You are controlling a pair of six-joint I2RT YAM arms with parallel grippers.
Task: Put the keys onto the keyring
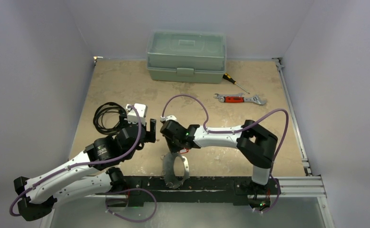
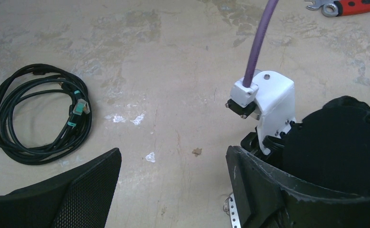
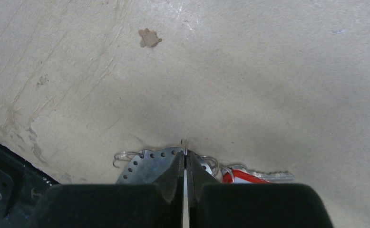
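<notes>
Two arms work over one counter (image 1: 126, 80). The right tool (image 3: 185, 156) is pressed together, its two fingers (image 3: 171, 173) meeting on a thin bit of wire that pokes out at their tips. The wire seems to belong to the keyring (image 1: 174, 182), one big oval loop lying at the near edge of the counter, just below that tool and partly over the dark rail. Only one key (image 3: 252, 176) can be counted, silver with a red tag, lying just right of the fingers and half hidden by them. One holed metal strip (image 3: 147, 164) sits against the left finger. Any small keys strung on the loop are too tiny to count.

The left tool (image 2: 173, 152) stands spread wide with nothing between its fingers, close beside the right tool. One coiled black cable (image 2: 35, 114) lies to its left. At the back are one green toolbox (image 1: 186, 57), one screwdriver (image 1: 234, 83) and one red-handled wrench (image 1: 239, 99), which the left wrist view cuts off at the top edge.
</notes>
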